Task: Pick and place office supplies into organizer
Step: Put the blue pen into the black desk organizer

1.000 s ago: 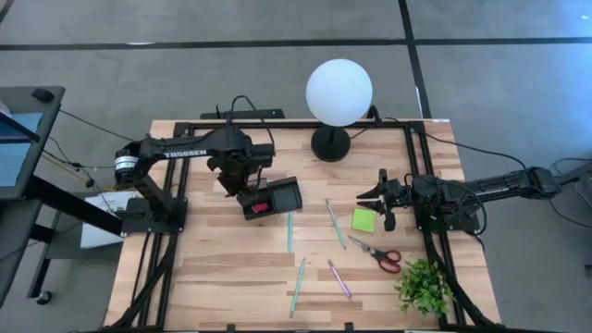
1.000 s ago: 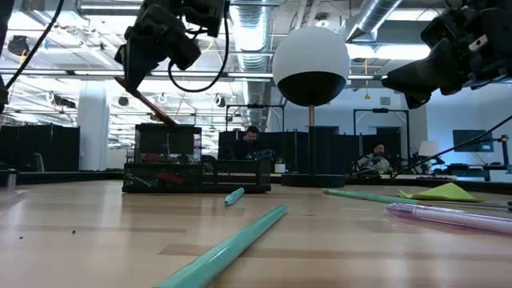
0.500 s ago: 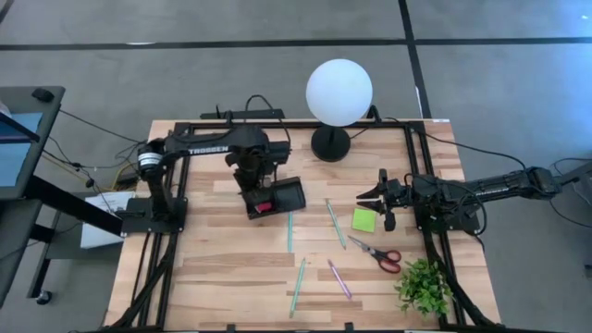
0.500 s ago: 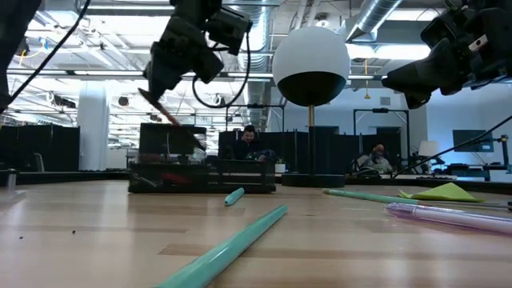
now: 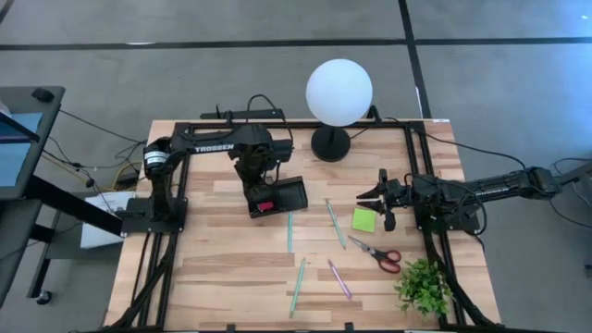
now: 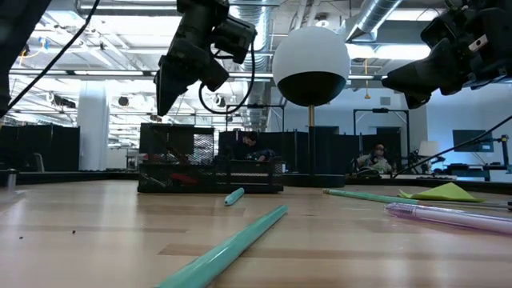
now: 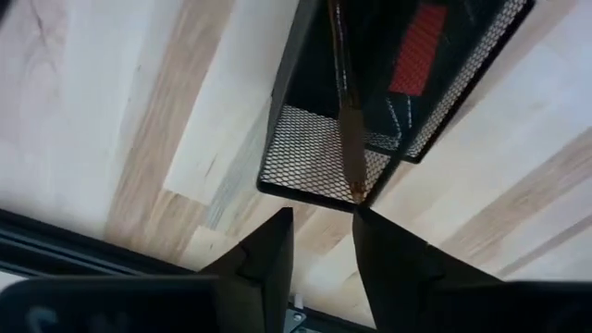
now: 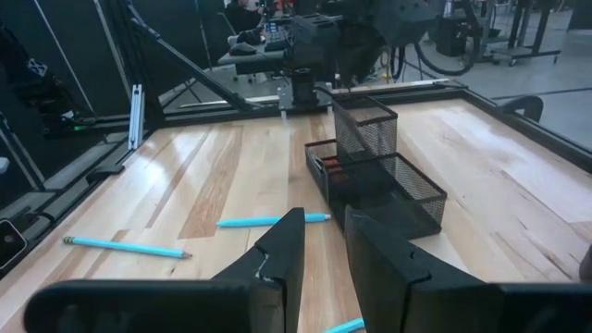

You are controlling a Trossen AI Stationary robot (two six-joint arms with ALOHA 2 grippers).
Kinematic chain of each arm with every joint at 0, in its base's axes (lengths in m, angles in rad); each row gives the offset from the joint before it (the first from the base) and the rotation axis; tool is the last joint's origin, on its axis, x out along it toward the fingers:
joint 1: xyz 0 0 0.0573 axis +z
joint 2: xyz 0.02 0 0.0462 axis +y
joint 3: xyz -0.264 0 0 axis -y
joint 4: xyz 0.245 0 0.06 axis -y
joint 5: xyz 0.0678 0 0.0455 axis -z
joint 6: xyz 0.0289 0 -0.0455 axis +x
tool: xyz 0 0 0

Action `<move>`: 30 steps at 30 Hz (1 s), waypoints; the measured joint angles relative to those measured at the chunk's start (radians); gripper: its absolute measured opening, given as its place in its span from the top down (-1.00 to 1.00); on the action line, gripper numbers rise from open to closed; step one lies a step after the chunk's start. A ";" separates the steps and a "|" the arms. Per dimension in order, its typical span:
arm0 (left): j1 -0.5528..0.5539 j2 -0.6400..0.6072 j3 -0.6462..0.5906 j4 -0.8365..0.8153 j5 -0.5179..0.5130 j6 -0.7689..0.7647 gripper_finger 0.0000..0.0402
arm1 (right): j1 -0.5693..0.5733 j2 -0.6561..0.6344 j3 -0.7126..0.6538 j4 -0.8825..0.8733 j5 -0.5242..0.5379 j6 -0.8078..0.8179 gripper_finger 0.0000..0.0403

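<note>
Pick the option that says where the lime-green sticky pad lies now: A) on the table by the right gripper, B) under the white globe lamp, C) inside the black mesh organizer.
A: the sticky pad lies flat on the table just beside the right gripper.

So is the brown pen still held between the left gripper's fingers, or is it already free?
Apart. In the left wrist view the brown pen stands in the organizer, and the left gripper shows open fingers below it with table visible between them.
</note>
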 joint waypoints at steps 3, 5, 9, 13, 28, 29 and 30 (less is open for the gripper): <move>0.001 0.000 0.000 0.002 -0.004 -0.001 0.44 | 0.000 0.000 0.000 0.000 0.000 0.000 0.62; 0.000 0.000 0.000 0.002 -0.003 -0.001 0.44 | 0.000 0.000 0.000 0.000 0.000 0.000 0.62; -0.012 0.000 0.011 -0.001 0.001 -0.009 0.43 | 0.000 0.000 0.000 0.000 0.000 0.000 0.62; -0.059 0.000 0.102 -0.001 -0.015 0.027 0.43 | 0.000 0.000 0.000 0.002 0.000 0.001 0.62; -0.434 -0.286 0.208 0.002 -0.806 -0.404 0.43 | 0.019 0.000 0.000 0.119 -0.006 0.001 0.62; -0.486 -0.315 0.164 0.003 -0.869 -0.508 0.43 | 0.014 0.000 0.000 0.116 -0.006 0.000 0.62; -0.536 -0.342 0.110 0.011 -0.933 -0.613 0.43 | 0.010 0.000 0.000 0.114 -0.005 -0.002 0.62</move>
